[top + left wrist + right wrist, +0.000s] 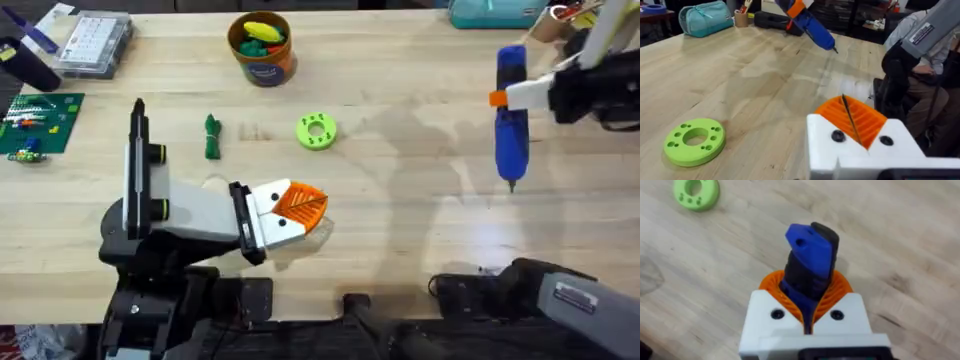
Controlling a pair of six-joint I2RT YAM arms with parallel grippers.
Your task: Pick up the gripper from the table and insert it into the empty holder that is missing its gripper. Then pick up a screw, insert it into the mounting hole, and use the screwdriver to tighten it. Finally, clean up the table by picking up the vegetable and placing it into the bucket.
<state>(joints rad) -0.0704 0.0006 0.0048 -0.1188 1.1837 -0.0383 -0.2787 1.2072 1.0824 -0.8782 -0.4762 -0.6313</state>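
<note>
The right pincer (545, 95) clamps the blue screwdriver (512, 120), its tip hanging over the bench (400, 200) at the right. The left pincer (295, 205) has its orange pads pressed together, gripping nothing. The dark green vegetable (211, 136) lies beside the lime ring (316, 131), near the orange bucket (262, 48).

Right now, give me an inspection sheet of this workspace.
Surface: wooden table, mostly bare.
Job's things: vegetable lying loose; bucket upright, toys inside; screwdriver held off the table.
Clutter: lime ring, parts box, circuit board.
Grippers: left end effector shut; right end effector shut on the screwdriver.
Cables: nothing seen.
Surroundings: teal pouch at the table's far edge.
</note>
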